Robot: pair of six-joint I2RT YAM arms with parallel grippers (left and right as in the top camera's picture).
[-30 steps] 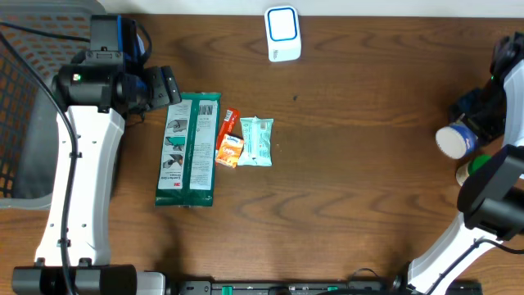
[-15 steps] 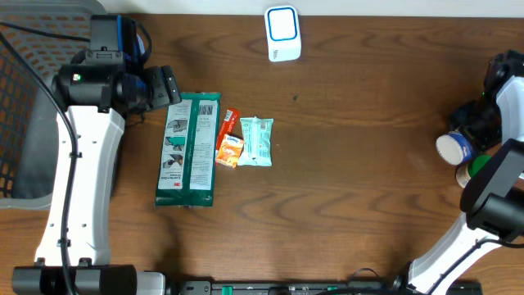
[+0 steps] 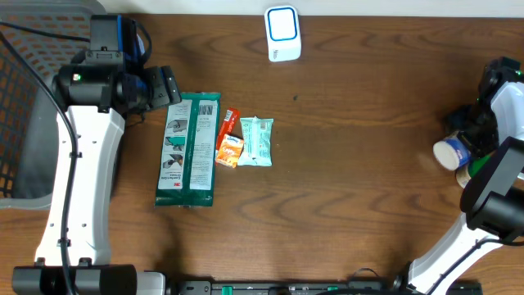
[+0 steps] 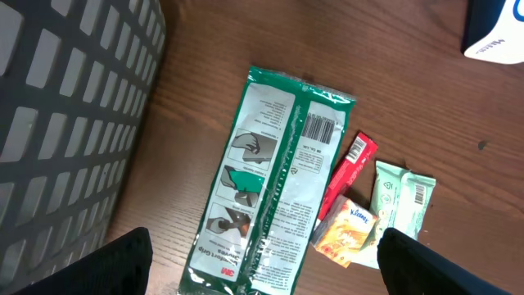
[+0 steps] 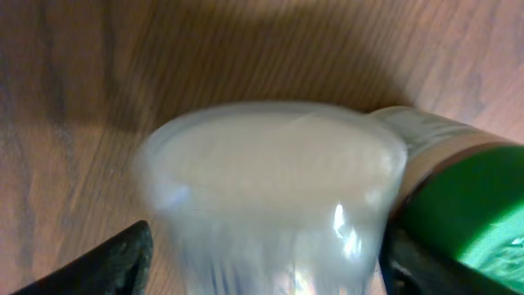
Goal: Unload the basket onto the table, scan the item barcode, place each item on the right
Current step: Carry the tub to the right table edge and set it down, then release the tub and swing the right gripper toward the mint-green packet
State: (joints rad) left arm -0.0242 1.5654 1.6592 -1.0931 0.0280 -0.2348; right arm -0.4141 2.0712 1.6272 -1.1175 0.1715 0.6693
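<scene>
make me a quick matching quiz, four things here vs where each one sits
1 long green flat packet
2 white and blue scanner box
3 white-topped round container
4 dark mesh basket

a far edge, middle
b far left of the overhead view
c far right of the overhead view
d left half of the table, lying flat

Pairs: 1-d, 2-a, 3-c, 4-b

Overhead looked straight down on the whole table (image 3: 352, 164), left wrist view faced down near the green packet (image 4: 274, 180), shared with overhead, right wrist view sat very near a blurred white container (image 5: 270, 188).
</scene>
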